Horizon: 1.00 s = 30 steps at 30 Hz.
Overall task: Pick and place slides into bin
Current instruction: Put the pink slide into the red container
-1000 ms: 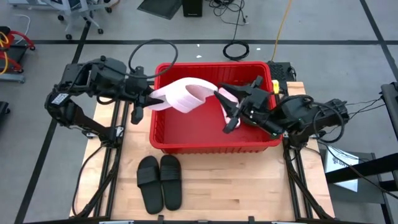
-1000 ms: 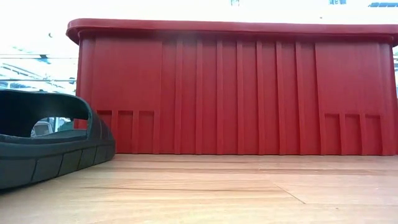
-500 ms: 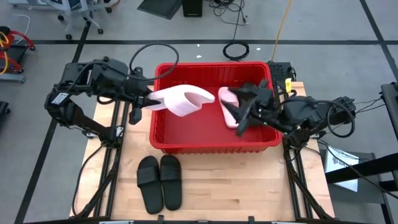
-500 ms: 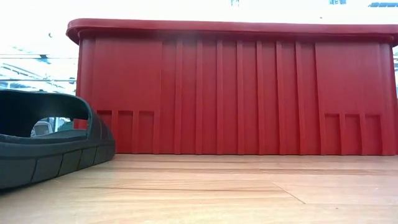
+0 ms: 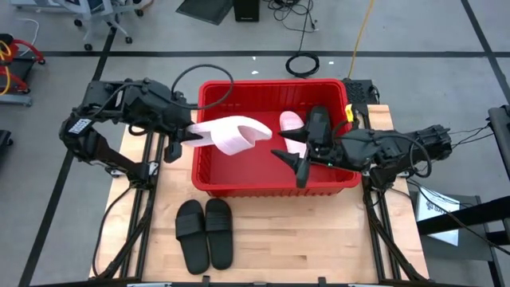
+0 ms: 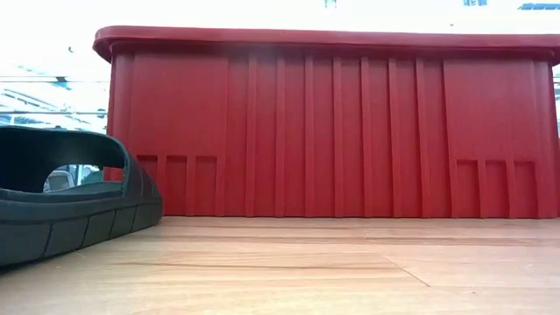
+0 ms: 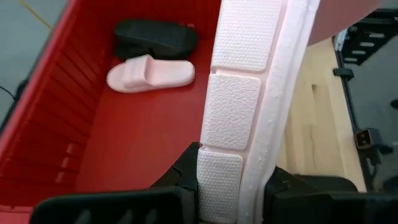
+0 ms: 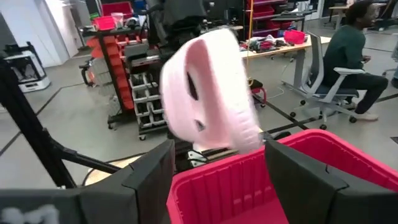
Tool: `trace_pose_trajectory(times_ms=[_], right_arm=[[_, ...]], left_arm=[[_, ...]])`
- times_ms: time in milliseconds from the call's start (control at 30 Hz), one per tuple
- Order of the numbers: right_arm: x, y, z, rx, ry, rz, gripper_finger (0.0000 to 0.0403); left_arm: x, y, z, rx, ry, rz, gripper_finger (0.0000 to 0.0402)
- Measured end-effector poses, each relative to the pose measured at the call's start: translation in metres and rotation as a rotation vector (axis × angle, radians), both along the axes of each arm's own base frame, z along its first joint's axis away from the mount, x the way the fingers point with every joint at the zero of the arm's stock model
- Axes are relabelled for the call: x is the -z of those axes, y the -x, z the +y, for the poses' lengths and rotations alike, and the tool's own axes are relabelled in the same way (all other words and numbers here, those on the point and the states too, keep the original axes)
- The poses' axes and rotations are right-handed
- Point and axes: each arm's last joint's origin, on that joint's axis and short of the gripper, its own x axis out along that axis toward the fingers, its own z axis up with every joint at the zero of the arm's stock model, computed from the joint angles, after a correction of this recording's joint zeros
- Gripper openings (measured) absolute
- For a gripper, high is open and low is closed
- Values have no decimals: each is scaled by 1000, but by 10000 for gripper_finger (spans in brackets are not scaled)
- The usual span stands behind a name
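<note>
The red bin stands on the wooden table. One pale pink slide and a black slide lie on its floor. A second pink slide hangs over the bin's left part, with my left gripper shut on it. My right gripper hovers open over the bin's right half with nothing between its fingers, and it faces the held slide. Two more black slides lie side by side on their soles at the table's near edge. My left gripper pinches one end of the pink slide's sole between its two fingers. The fingers come from the table's left, slanting down, and the slide runs on from them toward the right. The treaded underside faces the wrist camera. The slide hangs clear of the bin.
The bin's tall ribbed near wall fills the low view, with one black slide beside it at the left. Bare wood lies between the bin and the near edge. In the room beyond, a person sits on an office chair.
My right gripper has swung over the bin toward the table's near edge, sunk a little and turned to point at the held slide. The pink slide in my left gripper has tipped lower, its free end down toward the bin.
</note>
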Motion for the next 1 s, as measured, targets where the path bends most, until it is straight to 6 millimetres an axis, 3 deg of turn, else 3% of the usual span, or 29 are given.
trace_pose_trajectory(times_ms=[400, 833, 1000], right_arm=[[16, -21, -6, -68, -25, 76, 236], [20, -27, -6, -75, 11, 85, 232], [22, -27, -5, -109, -14, 104, 187]], left_arm=[[17, -34, -10, 62, 5, 101, 67], [19, -38, -10, 65, 2, 99, 67], [19, -39, -10, 63, 4, 99, 67]])
